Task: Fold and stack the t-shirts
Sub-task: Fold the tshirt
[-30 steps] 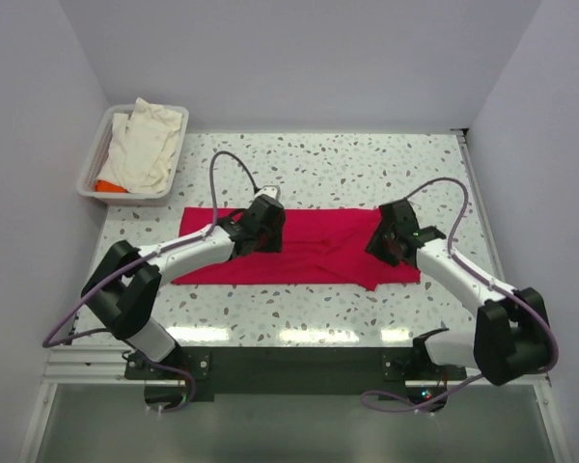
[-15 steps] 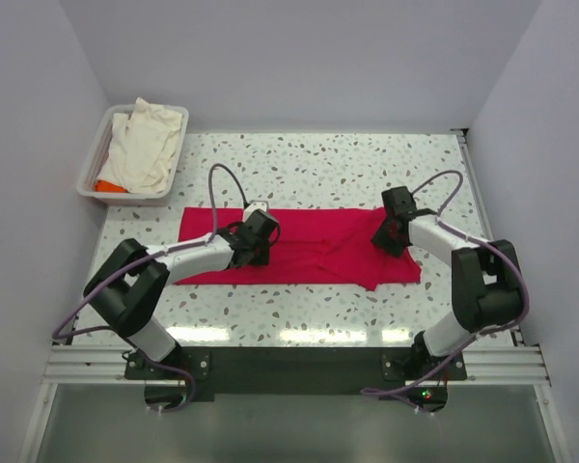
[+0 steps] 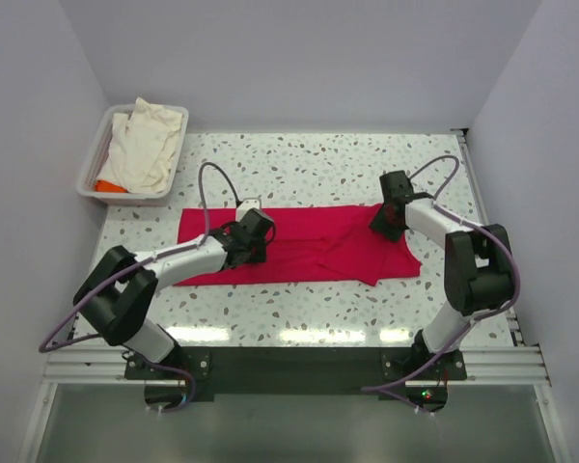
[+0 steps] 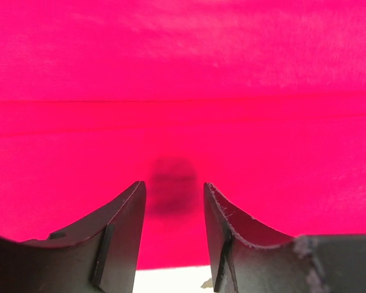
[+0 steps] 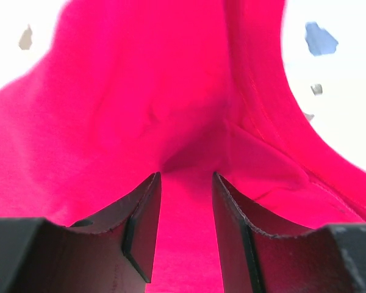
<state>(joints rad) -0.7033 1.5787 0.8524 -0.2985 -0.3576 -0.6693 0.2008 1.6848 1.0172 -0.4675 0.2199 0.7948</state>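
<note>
I see a crimson-red t-shirt point(image 3: 309, 253) lying flat across the middle of the speckled table point(image 3: 318, 174), its long axis running left to right. Its right end is folded over at a slant.

My left gripper point(image 4: 174, 184) sits over the shirt's left half. Its fingers are parted above smooth cloth and hold nothing.

My right gripper point(image 5: 185, 175) is on the shirt's far right end. Its fingers are partly apart and puckered red cloth fills the gap; I cannot tell whether it is pinched.

At the far left corner, a white tray point(image 3: 92, 174) holds a crumpled cream-white t-shirt point(image 3: 147, 145) and a bit of orange fabric point(image 3: 107, 185).
</note>
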